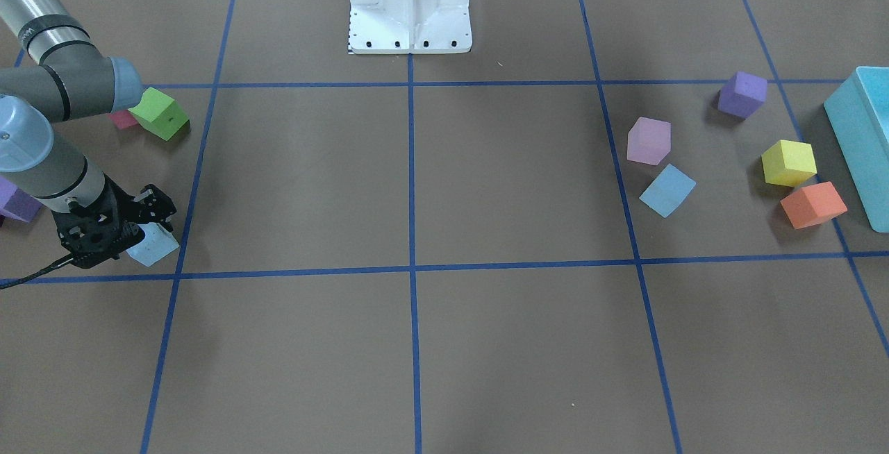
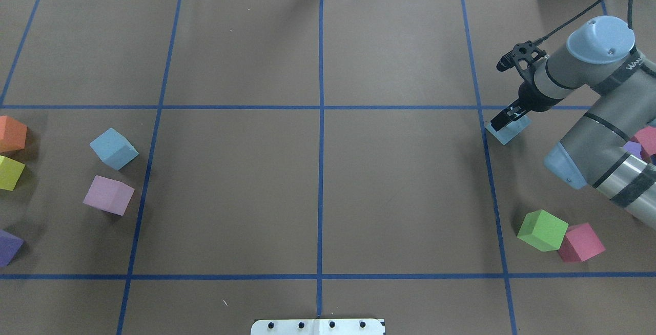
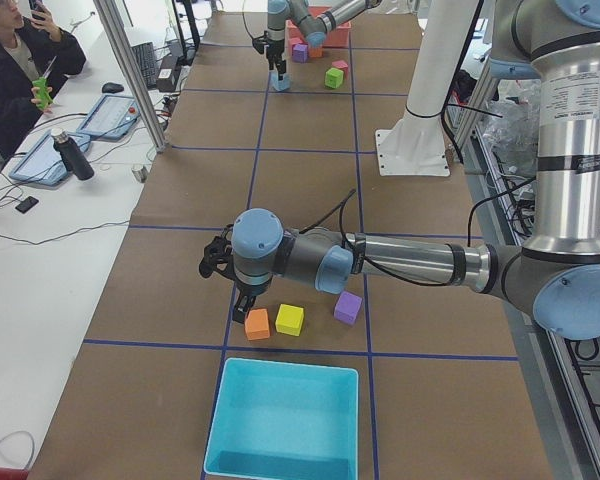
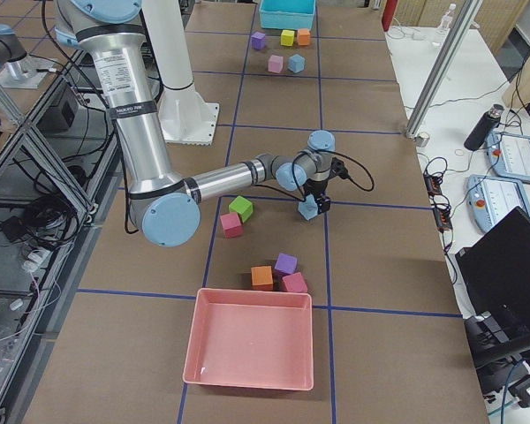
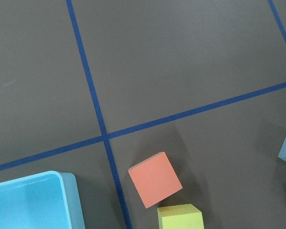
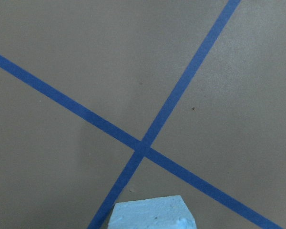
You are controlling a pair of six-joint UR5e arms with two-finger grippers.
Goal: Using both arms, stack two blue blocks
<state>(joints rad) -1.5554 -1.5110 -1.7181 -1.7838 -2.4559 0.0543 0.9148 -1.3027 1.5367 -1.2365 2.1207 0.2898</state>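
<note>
One blue block (image 2: 510,131) lies at the right, next to a tape crossing. My right gripper (image 2: 508,120) stands over it with the fingers down on its sides, still wide open but starting to close, at or just above the table. It shows under the gripper in the front view (image 1: 155,246) and at the bottom edge of the right wrist view (image 6: 152,214). The other blue block (image 2: 114,148) sits free at the left, beside a pink cube (image 2: 108,195). My left gripper (image 3: 242,312) shows only in the left side view, high over the orange cube (image 3: 257,323); I cannot tell if it is open.
Orange (image 2: 11,133), yellow (image 2: 10,172) and purple (image 2: 9,247) cubes lie at the left edge, beside a turquoise bin (image 1: 865,135). Green (image 2: 542,230) and red (image 2: 580,243) cubes sit near my right arm. A pink tray (image 4: 252,349) stands at the right end.
</note>
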